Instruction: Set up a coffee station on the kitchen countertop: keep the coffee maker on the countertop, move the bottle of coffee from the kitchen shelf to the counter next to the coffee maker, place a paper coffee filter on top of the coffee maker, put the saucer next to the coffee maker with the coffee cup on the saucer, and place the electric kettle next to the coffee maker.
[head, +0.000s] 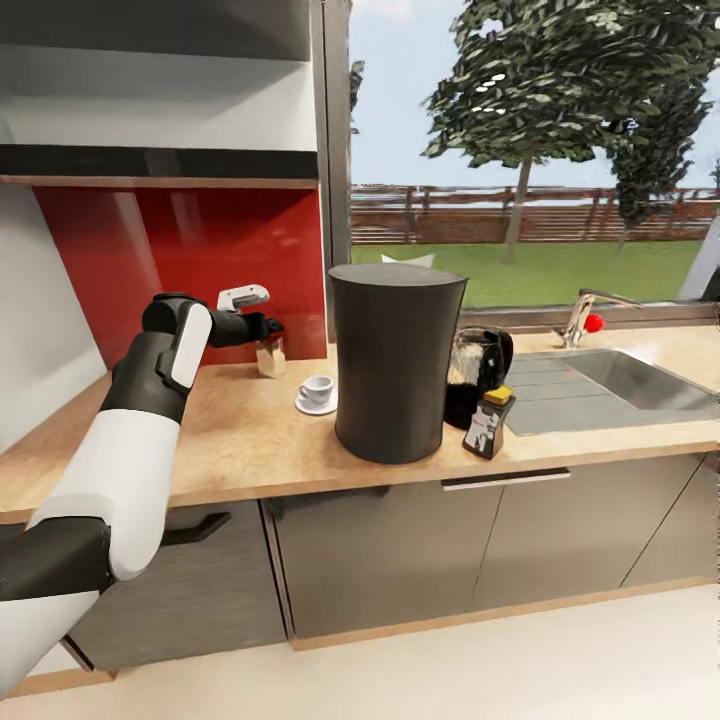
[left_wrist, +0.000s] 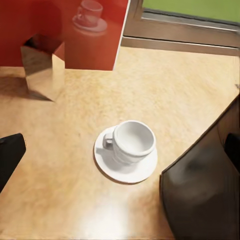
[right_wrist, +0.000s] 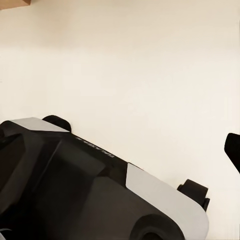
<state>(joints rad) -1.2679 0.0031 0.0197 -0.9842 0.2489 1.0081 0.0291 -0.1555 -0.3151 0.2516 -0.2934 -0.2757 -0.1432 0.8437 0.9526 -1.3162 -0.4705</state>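
White coffee cup is sitting on its saucer beside the coffee maker; the left hand, grip unclear, is hovering above, judging placement done.

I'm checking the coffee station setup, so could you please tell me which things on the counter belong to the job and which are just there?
Part of the job:
coffee maker
coffee cup on its saucer
bottle of coffee
electric kettle
left gripper

Just there:
sink
faucet
shiny metal block
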